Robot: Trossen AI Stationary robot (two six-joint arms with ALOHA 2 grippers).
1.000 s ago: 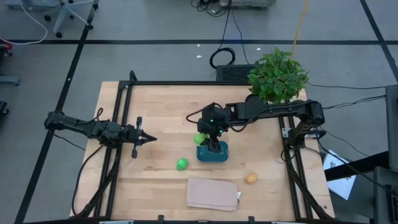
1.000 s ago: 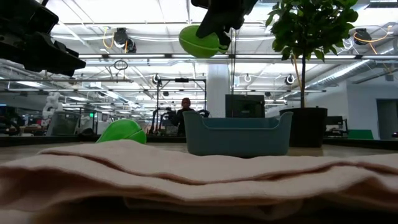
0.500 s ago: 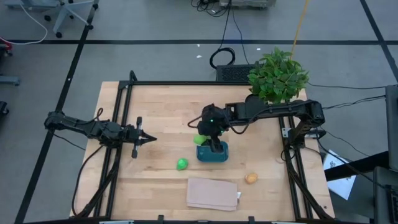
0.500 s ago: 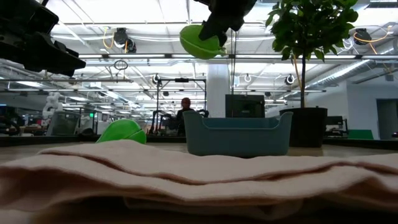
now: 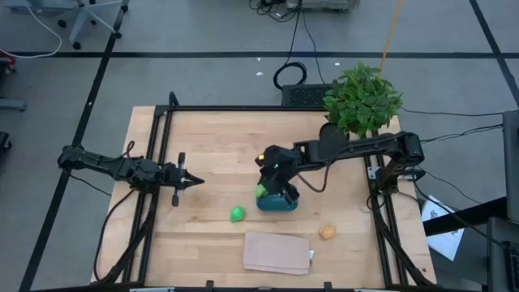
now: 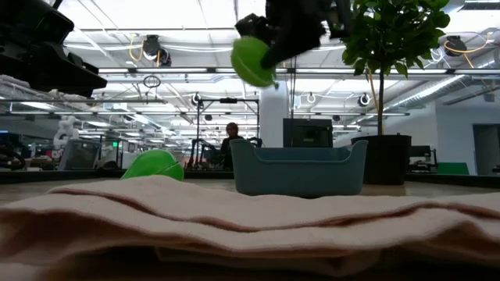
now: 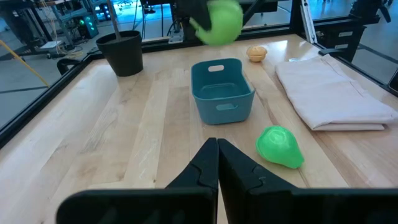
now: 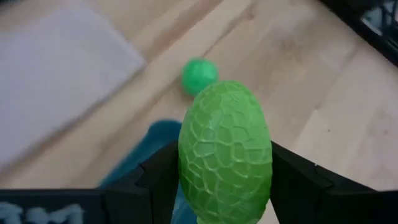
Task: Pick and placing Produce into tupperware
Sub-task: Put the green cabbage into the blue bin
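My right gripper (image 5: 269, 182) holds the pale yellow-green scaly fruit (image 8: 225, 149) and hangs above the left end of the teal tupperware (image 5: 280, 203), which sits on the table. In the low view the fruit (image 6: 251, 61) is well above the tupperware (image 6: 298, 168). The bright green fruit (image 5: 237, 214) lies on the wood left of the tupperware, toward the near edge. The orange fruit (image 5: 327, 232) lies to its right, nearer the front. My left gripper (image 7: 217, 152) is shut and waits over the table's left part (image 5: 195, 181). My right gripper pinches the pale yellow-green fruit between its two fingers, one finger (image 8: 163, 173) on each long side (image 8: 186, 168) of the fruit. It comes from above, slanting down. The fruit is lifted clear, over the tupperware's left end.
A folded beige cloth (image 5: 278, 251) lies near the front edge. A potted plant (image 5: 362, 100) stands at the far right corner. Bare wood stretches between my left gripper and the tupperware. A black metal frame (image 5: 154, 122) rims the table.
My right gripper has carried the pale yellow-green fruit a little down and toward the near edge, turning at the wrist, and kept hold of it. The fruit now hangs lower, closer over the tupperware's left end.
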